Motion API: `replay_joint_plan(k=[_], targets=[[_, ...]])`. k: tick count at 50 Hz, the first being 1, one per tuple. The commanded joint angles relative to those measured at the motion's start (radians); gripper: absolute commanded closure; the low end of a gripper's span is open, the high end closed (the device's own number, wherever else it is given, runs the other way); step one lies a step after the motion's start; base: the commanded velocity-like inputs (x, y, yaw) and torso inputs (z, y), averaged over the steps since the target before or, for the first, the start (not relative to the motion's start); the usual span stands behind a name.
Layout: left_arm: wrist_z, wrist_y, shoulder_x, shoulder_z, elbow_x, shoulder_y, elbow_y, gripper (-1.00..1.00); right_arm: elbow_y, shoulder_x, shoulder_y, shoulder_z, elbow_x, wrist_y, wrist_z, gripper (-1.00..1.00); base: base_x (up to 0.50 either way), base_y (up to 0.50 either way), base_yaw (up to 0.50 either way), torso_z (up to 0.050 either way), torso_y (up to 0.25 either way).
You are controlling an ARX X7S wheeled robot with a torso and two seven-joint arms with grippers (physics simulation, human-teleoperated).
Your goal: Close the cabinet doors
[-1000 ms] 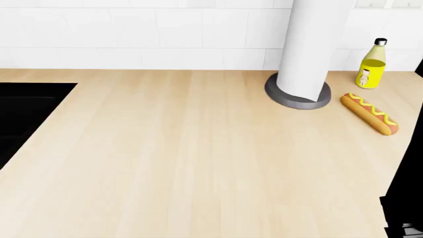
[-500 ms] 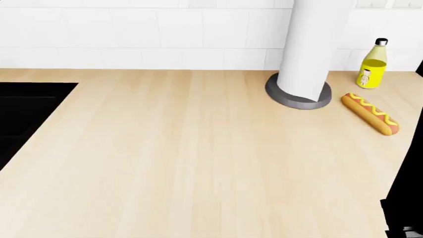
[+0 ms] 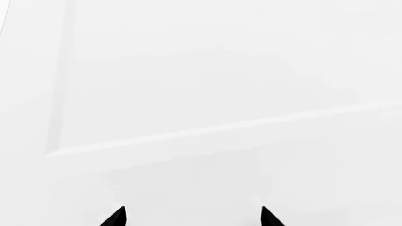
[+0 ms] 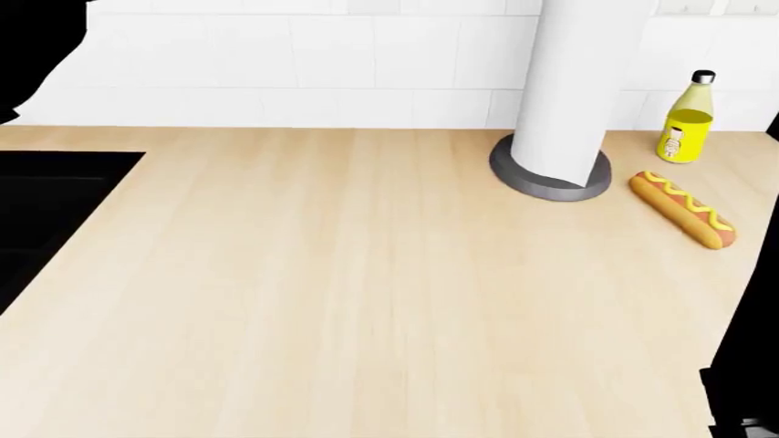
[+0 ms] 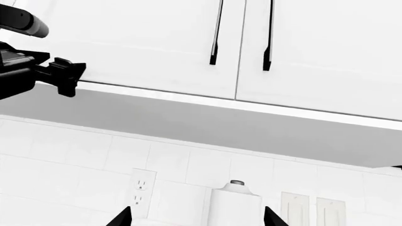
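Two white upper cabinet doors (image 5: 157,37) with black bar handles (image 5: 216,33) meet at a seam and look flush in the right wrist view. My left arm (image 5: 28,70) reaches in front of the door left of the seam, near its lower edge. The left wrist view is filled by a white panelled door face (image 3: 207,80) close up. My left gripper (image 3: 193,219) is open with nothing between its tips. My right gripper (image 5: 197,219) is open too, lower down and pointing up at the cabinets. The head view does not show the doors.
A wooden counter (image 4: 365,292) carries a paper towel roll (image 4: 566,91) on a grey base, a yellow bottle (image 4: 685,123) and a hot dog (image 4: 681,210). A black recess (image 4: 49,210) lies at the counter's left. A wall outlet (image 5: 142,193) is on the tiled wall.
A black shape has come into the top-left corner of the head view. The counter objects have barely shifted.
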Motion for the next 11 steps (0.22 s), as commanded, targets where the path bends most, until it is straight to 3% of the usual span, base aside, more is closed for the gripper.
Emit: replay_joint_plan(k=[1, 11], targets=[[0.075, -0.022, 0.043, 0.184, -0.263, 0.115, -0.046, -1.00, -0.004, 0.002, 0.000, 0.005, 0.006, 0.000, 0.001, -1.00, 0.00, 0.00, 0.00, 0.000, 0.000], [0.073, -0.022, 0.041, 0.180, -0.262, 0.116, -0.042, -1.00, -0.004, 0.004, 0.000, 0.011, 0.015, 0.000, 0.001, -1.00, 0.00, 0.00, 0.00, 0.000, 0.000]])
